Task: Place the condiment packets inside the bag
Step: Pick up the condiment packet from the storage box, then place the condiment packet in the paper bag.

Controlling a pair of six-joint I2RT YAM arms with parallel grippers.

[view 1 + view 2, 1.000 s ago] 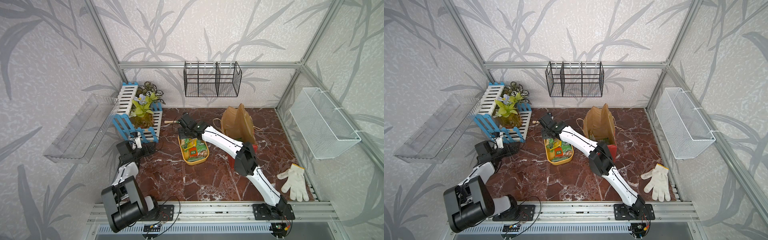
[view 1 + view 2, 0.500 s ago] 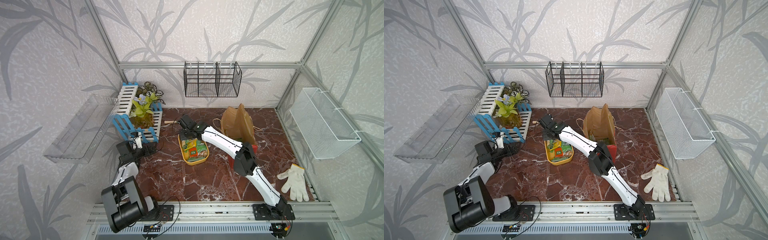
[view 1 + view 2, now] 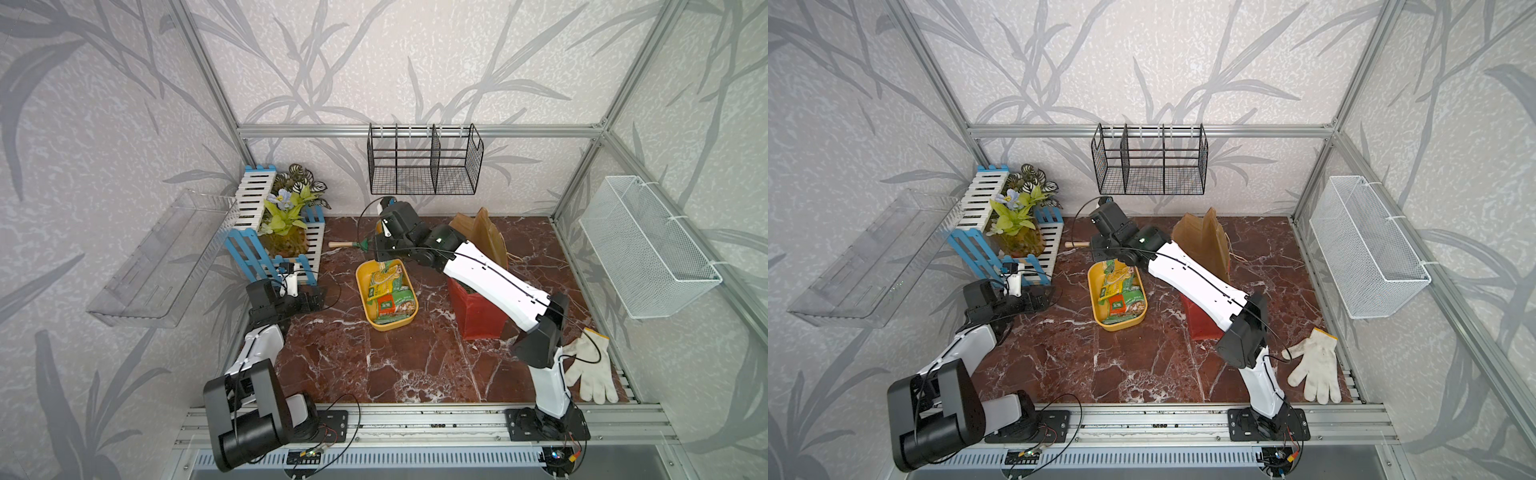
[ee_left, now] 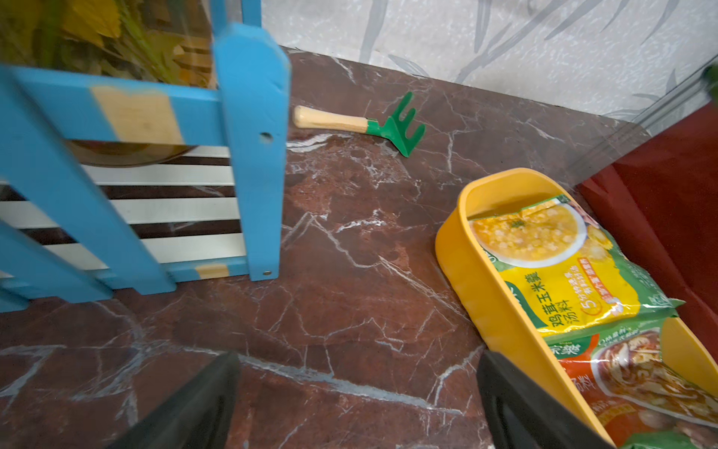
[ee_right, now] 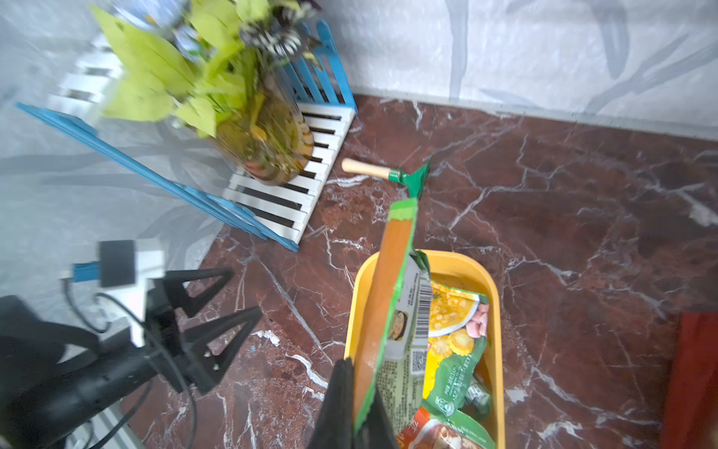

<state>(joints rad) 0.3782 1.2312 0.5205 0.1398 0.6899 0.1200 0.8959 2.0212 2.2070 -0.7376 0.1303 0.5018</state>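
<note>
**Step in hand: pick-up.** One green-and-orange packet (image 5: 392, 295) is being held edge-on by the right gripper (image 5: 357, 392), whose jaws are being pressed together on one end of it, above the far end of the yellow tray (image 3: 360, 286) at the middle of the counter (image 3: 374, 365). Whether its free end is clear of the tray cannot be told. The other packets (image 3: 390, 297) are lying in the tray. The bag (image 3: 478, 320) is standing just beside the tray, toward the counter's right edge, with its mouth open. The left gripper (image 4: 357, 361) is being held with jaws apart and empty, low near the left edge.

**Next move.** The packet is probably to be carried over the bag's rim, high enough to clear it, and only then released.

**Change from one second ago.** The right jaws, then apart over the tray, are now being held closed, and the wrist is being raised. The left arm has moved slightly to the right.
</note>
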